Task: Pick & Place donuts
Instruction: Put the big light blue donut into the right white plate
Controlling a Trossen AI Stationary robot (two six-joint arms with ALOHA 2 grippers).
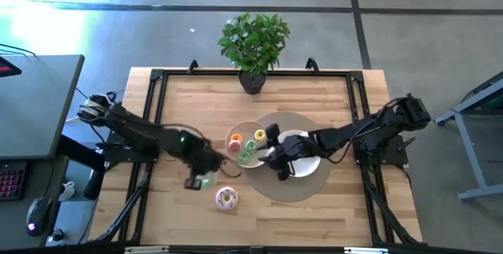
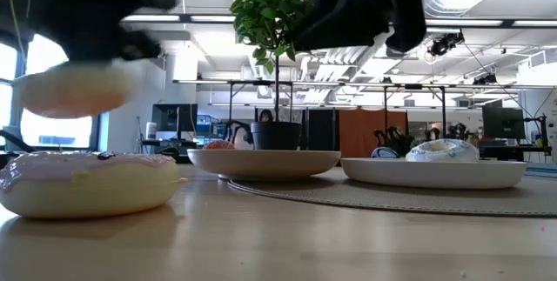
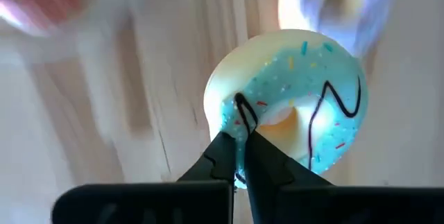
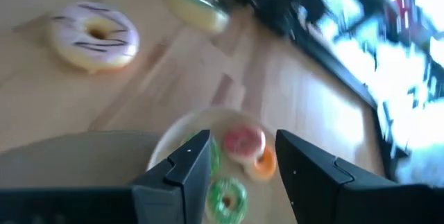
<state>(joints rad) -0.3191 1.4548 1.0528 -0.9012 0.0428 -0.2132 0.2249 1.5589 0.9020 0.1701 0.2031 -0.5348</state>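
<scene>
My left gripper [image 1: 201, 177] is shut on a teal-iced donut [image 3: 291, 99] held above the table near its front; the donut shows blurred in the low view [image 2: 74, 90]. A larger pink-iced donut [image 1: 226, 199] lies flat on the table just beside it, and shows in the low view [image 2: 87, 181]. Several tiny donuts, orange [image 1: 235, 138], yellow [image 1: 260, 135] and green [image 1: 246, 156], lie on the left beige plate [image 1: 236, 162]. My right gripper [image 4: 239, 158] is open and empty above the gap between the two plates [image 1: 273, 156]. A white donut [image 2: 442, 150] lies on the right plate [image 2: 435, 172]. My left gripper pinches the teal donut's ring [image 3: 232, 123] between its two fingers, on the side of the ring nearest the gripper. The donut is lifted clear of the table, its iced face tilted toward the wrist camera.
The right plate sits on a round tan mat [image 1: 302, 187] at the table's middle; the left plate only overlaps its edge. A potted plant [image 1: 253, 46] stands at the far edge. Bare wood lies at the table's left and right front.
</scene>
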